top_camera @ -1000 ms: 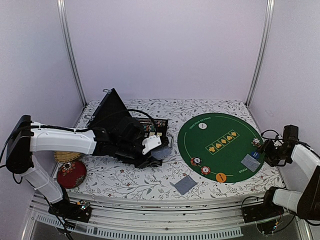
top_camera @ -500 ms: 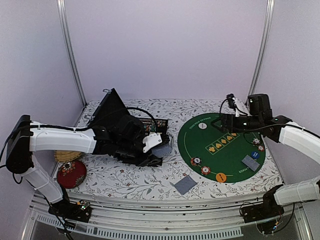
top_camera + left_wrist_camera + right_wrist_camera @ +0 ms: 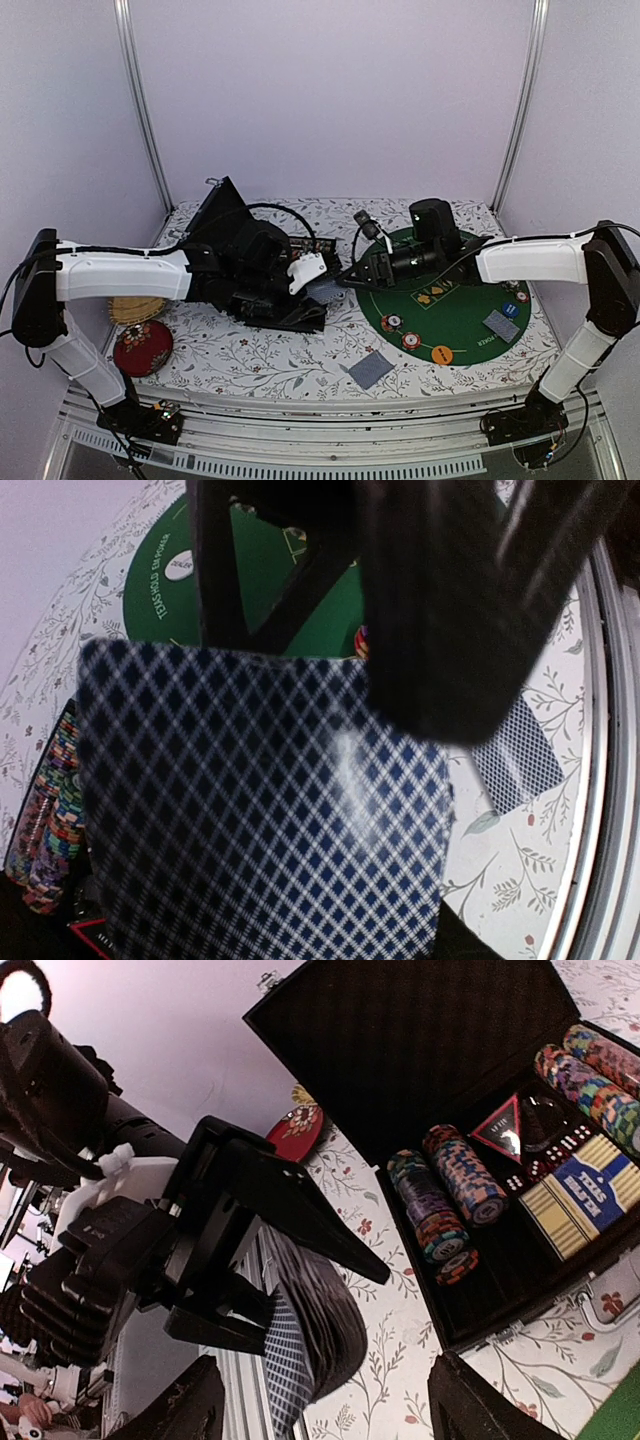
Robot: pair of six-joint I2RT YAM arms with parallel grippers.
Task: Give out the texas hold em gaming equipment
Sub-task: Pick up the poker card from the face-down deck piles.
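A blue-backed playing card (image 3: 260,810) is clamped in the left gripper (image 3: 312,283), held in the air just beside the open black case (image 3: 420,1050); the right gripper (image 3: 350,281) hangs near it, jaws apart with the card's edge between them, so a handover looks to be the step in hand; on the green mat (image 3: 455,300) lie one card (image 3: 500,325), an orange disc (image 3: 441,354), a blue disc (image 3: 511,310) and a few striped chips (image 3: 390,322); another card (image 3: 370,369) lies on the flowered cloth (image 3: 260,360) near the front; stacked chips (image 3: 440,1210) fill the case, so I judge the sharing-out partly done, with much left
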